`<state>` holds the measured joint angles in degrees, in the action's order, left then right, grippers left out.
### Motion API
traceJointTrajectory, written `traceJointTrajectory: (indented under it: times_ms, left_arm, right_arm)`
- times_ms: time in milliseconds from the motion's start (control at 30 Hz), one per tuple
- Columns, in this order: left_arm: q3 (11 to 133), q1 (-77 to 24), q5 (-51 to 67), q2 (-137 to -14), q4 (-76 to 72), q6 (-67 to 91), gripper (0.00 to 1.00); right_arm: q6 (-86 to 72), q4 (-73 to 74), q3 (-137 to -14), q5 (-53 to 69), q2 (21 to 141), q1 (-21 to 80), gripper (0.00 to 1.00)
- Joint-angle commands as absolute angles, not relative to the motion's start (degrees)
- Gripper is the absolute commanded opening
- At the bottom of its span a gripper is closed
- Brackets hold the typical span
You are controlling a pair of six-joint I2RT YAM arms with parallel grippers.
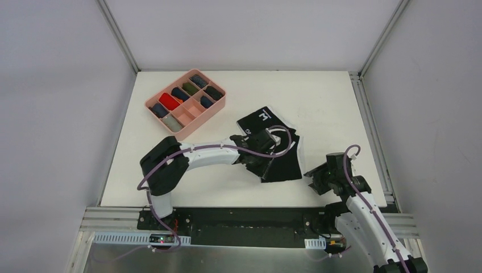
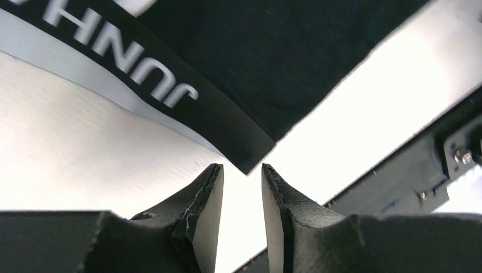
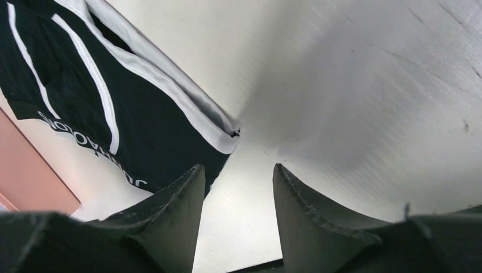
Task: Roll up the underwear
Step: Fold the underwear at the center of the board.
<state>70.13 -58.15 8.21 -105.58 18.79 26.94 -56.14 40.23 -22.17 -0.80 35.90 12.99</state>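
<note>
The black underwear [image 1: 282,154] lies flat on the white table, right of centre, with white seams and white lettering on its waistband. My left gripper [image 1: 260,166] hovers over its near left part. In the left wrist view the left gripper [image 2: 241,170] is open and empty, and the waistband corner [image 2: 241,149] lies just beyond the fingertips. My right gripper [image 1: 311,173] sits just right of the cloth. In the right wrist view the right gripper [image 3: 239,170] is open and empty, with the underwear [image 3: 79,96] to its left. The grey underwear is not in view.
A pink compartment tray [image 1: 153,102] with several rolled cloths stands at the back left; its wall shows in the right wrist view [image 3: 28,179]. The black front rail of the table [image 2: 398,176] runs close by, on the near side of the left gripper.
</note>
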Motion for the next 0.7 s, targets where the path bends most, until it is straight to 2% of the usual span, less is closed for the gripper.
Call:
traceJointTrajectory:
  times_ms: [0,33,67,100,300,600,633,667]
  left_arm:
    - [69.39,-61.93,6.45,-99.35,22.1,23.22,0.33]
    - [69.35,-62.42,6.11,-99.1,22.21,22.94,0.31]
    - [69.31,-62.87,5.48,-99.06,22.23,22.8,0.23]
    - [69.2,-63.34,5.04,-99.12,22.24,22.63,0.2]
    - [69.31,-67.12,-2.52,-99.86,22.21,19.48,0.18]
    - [71.44,-67.59,-4.01,-102.66,24.86,17.08,0.32]
    - [71.45,-67.59,-4.24,-102.78,24.95,16.82,0.38]
    - [71.6,-67.74,-4.87,-102.83,24.96,16.46,0.4]
  right_arm:
    - [-57.2,34.44,-19.65,1.96,36.78,12.8,0.5]
    - [-57.28,33.33,-19.1,2.51,37.28,12.86,0.5]
    - [-57.41,32.25,-18.67,2.93,37.94,12.83,0.48]
    - [-57.44,31.19,-18.31,3.32,38.54,12.81,0.47]
    - [-57.41,25.66,-16.46,2.74,42.68,12.77,0.4]
    - [-57.24,20.92,-16.03,2.19,47.97,12.77,0.37]
    - [-57.26,20.82,-16.19,2.35,48.24,12.75,0.37]
    - [-57.15,20.78,-16.18,2.48,48.4,12.76,0.37]
